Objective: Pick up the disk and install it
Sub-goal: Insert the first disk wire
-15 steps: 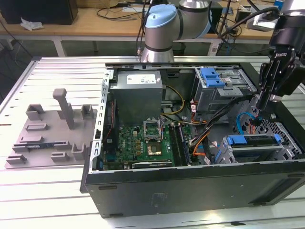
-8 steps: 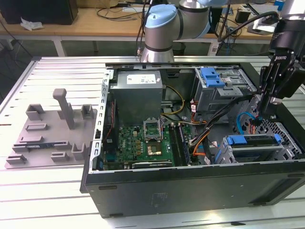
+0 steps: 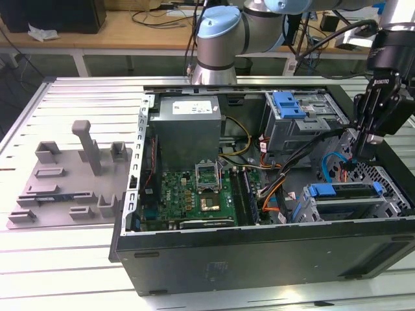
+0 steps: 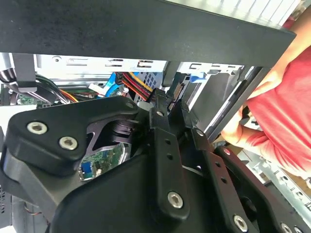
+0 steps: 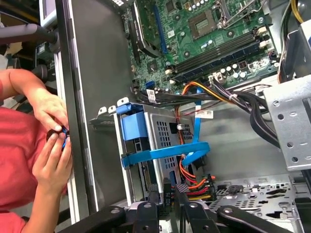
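The disk [image 3: 343, 190] sits in the drive cage at the case's near corner on the exterior view's right, its blue bracket along the top. In the first wrist view the disk's blue bracket [image 5: 133, 127] fills the cage's end, and a blue cable [image 5: 165, 154] crosses the cage. My gripper [image 3: 362, 150] hangs inside the case just behind that cage. Its fingers are part open, with the tips next to the red and orange wire plugs at the cage's cable end in both wrist views [image 5: 167, 196] [image 4: 166, 103]. Whether the tips pinch a plug is hidden.
The open black case [image 3: 259, 253] lies on a slatted table. It holds a motherboard [image 3: 207, 188], a power supply [image 3: 188, 123] and a second cage with a blue bracket [image 3: 290, 105]. A grey fixture plate [image 3: 65, 188] lies at the exterior view's left. A person's hands [image 5: 51, 141] in a red sleeve [image 4: 282, 111] work against the case wall.
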Controlling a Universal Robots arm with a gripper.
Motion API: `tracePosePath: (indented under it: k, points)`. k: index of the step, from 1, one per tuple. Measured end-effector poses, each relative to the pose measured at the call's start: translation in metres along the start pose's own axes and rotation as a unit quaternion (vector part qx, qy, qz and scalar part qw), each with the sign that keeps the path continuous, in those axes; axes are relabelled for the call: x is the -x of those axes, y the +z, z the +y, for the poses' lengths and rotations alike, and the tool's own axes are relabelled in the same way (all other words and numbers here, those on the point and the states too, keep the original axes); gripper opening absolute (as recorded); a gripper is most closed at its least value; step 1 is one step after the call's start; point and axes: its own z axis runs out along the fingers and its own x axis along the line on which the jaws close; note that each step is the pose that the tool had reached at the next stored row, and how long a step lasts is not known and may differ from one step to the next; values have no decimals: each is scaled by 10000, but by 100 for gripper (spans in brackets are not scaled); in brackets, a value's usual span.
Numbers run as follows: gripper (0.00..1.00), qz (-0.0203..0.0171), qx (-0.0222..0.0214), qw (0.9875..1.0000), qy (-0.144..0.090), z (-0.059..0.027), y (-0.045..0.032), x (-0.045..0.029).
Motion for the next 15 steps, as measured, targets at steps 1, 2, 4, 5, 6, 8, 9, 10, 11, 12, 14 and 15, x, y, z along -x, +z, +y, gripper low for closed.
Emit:
tracePosePath:
  k: [1, 2, 4, 5, 6, 8, 9, 10, 11, 12, 14, 15]
  points:
    - [26, 1, -2, 10000, -3, 3, -6, 10]
    - [26, 3, -4, 10000, -5, 7, -13, 21]
    - [26, 8, -8, 10000, -4, 23, -37, 61]
    - [26, 7, -11, 10000, -5, 25, -37, 66]
    - [26, 7, -14, 10000, -8, 26, -37, 68]
    - [26, 7, -26, 10000, -18, 28, -37, 68]
    - [26, 4, -42, 10000, -18, 31, -36, 68]
    - [26, 1, -55, 10000, -15, 34, -36, 68]
    - [26, -2, -69, 10000, -11, 37, -35, 67]
    - [26, -8, -88, 10000, -5, 41, -33, 66]
    - [26, -29, -137, 9999, 19, 53, -29, 63]
    - [26, -35, -149, 9999, 27, 57, -26, 61]
